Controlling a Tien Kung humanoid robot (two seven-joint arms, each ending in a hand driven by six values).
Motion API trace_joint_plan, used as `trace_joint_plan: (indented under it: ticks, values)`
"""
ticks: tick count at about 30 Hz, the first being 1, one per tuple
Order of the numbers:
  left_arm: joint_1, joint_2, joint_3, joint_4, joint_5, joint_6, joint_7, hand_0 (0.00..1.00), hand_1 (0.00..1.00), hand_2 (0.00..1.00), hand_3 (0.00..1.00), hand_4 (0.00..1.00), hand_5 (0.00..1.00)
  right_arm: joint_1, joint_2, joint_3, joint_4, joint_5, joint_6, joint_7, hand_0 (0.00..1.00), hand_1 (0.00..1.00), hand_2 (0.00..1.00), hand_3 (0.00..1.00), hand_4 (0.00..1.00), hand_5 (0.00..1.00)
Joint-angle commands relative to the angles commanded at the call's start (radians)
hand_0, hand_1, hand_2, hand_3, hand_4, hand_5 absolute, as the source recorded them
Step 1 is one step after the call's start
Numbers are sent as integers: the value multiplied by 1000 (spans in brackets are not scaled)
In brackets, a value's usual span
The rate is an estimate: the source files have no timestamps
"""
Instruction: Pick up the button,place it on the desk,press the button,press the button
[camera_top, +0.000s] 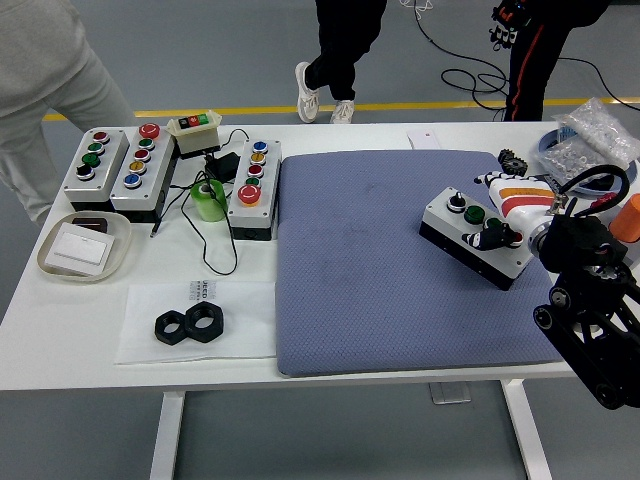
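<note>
A grey button box (440, 212) with a black button (455, 203), a green one (474, 213) and a red one (512, 238) lies slanted on the right part of the blue mat (370, 290). My right hand (492, 236), white with black fingertips, reaches in from the right over the box's right end. Its fingers are spread open, and a fingertip (489, 239) rests on the box top between the green and red buttons. The box sits flat on the mat. My left arm is out of view.
Three more button boxes (140, 170) stand at the table's back left beside a green tape roll (208, 198). Nearer lie a tray (50, 262) and two black nuts (188, 323). A plastic bag (590, 135) and an orange object (630, 215) sit far right. A person (40, 80) stands beyond the table's far-left corner.
</note>
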Motion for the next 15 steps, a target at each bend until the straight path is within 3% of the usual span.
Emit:
trace_joint_plan:
  ticks: [15]
  values:
    - [-5, -1, 12, 0, -12, 1, -2, 742, 914, 982, 949, 608, 998, 13, 13, -12, -43, 0, -3, -5, 932, 904, 936, 896, 864, 330]
